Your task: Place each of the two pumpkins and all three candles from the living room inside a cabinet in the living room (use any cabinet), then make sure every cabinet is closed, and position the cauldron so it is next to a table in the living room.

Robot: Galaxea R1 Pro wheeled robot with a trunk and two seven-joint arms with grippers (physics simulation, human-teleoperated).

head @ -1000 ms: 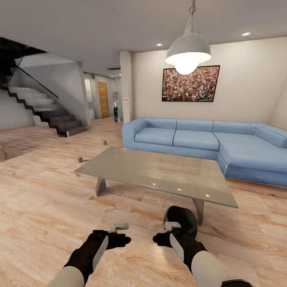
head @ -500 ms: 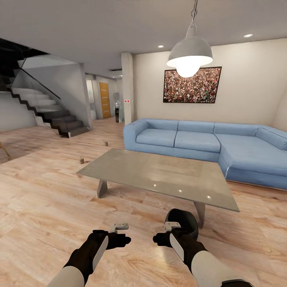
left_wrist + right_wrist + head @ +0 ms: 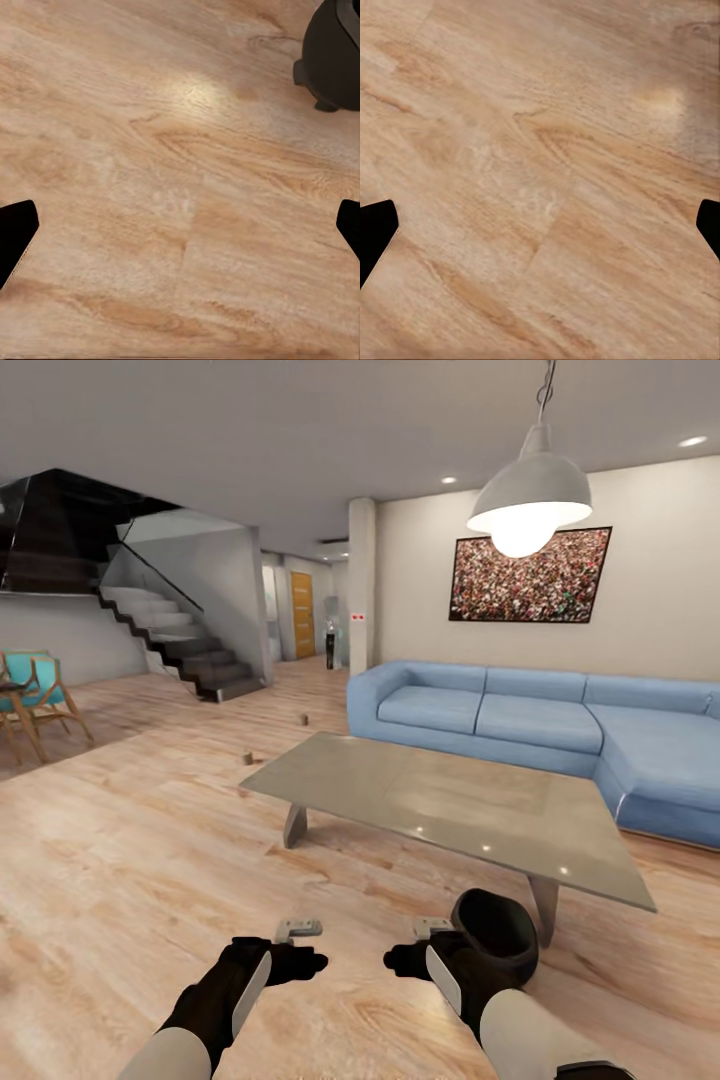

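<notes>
Head view: the black cauldron (image 3: 492, 935) stands on the wooden floor (image 3: 130, 880) at the near right corner of the grey table (image 3: 450, 805), close to its leg. The right hand (image 3: 432, 932) hovers just beside the cauldron, which lies at about 3 o'clock from it; whether they touch I cannot tell. The left hand (image 3: 299, 933) hangs well apart, with the cauldron far at its 3 o'clock. In the left wrist view the cauldron (image 3: 334, 52) shows only at the top right corner, away from the left hand (image 3: 180, 225), whose fingers are spread wide over bare floor. The right hand (image 3: 540, 225) is also spread, holding nothing. Two small brown candles (image 3: 247, 758) stand on the floor beyond the table, at about 10 o'clock from it
</notes>
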